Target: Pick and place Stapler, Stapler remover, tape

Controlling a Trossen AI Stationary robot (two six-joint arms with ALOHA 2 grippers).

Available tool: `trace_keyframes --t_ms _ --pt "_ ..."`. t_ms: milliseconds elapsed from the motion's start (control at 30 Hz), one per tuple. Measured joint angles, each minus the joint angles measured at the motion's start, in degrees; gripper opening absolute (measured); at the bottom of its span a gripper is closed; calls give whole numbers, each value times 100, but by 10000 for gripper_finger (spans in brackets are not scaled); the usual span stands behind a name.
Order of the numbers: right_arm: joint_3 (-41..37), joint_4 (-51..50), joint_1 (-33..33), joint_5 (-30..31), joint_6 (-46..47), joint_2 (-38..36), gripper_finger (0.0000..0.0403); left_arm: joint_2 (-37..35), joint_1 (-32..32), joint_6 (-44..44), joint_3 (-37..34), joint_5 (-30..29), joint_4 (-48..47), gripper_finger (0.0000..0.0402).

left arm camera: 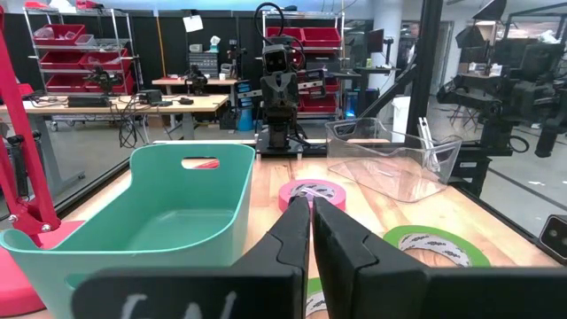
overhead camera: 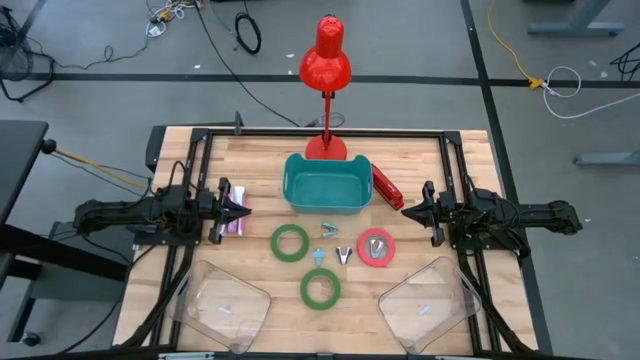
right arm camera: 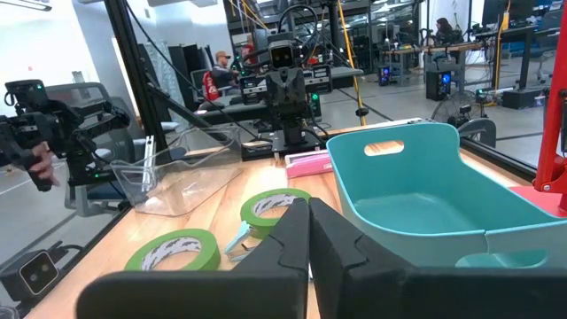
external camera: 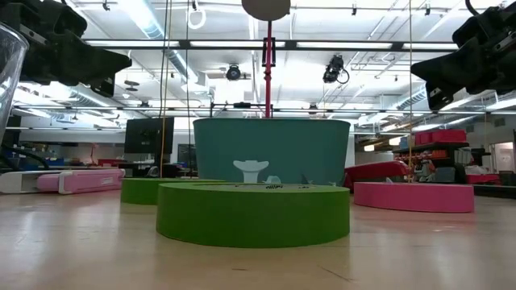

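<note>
A red stapler [overhead camera: 387, 186] lies on the table against the right side of the teal bin [overhead camera: 326, 184]. A pink stapler [overhead camera: 236, 210] lies flat just under my left gripper [overhead camera: 246, 210]. Three small staple removers [overhead camera: 330, 245] sit on the table in front of the bin. Two green tape rolls [overhead camera: 290, 242] [overhead camera: 320, 288] and a red-pink tape roll [overhead camera: 376, 247] lie flat around them. My left gripper [left arm camera: 312, 206] is shut and level at the table's left. My right gripper [overhead camera: 404, 211] [right arm camera: 309, 209] is shut and level at the right. Both are empty.
A red desk lamp [overhead camera: 326, 60] stands behind the bin on its round base [overhead camera: 325, 150]. Two clear plastic containers [overhead camera: 225, 305] [overhead camera: 425, 305] sit at the near left and near right. A dark frame rail [overhead camera: 330, 132] runs along the table's far edge.
</note>
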Motion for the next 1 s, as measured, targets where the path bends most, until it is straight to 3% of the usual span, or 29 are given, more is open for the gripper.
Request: trace_keyframes --t_ms 267,567,1000 --pt "2 -1 2 0 0 2 6 0 0 -36 0 21 2 23" --pt "2 -1 0 0 0 2 6 0 -1 -903 30 130 105 23" --pt "2 0 0 0 0 0 6 2 1 -837 757 -27 -81 3"
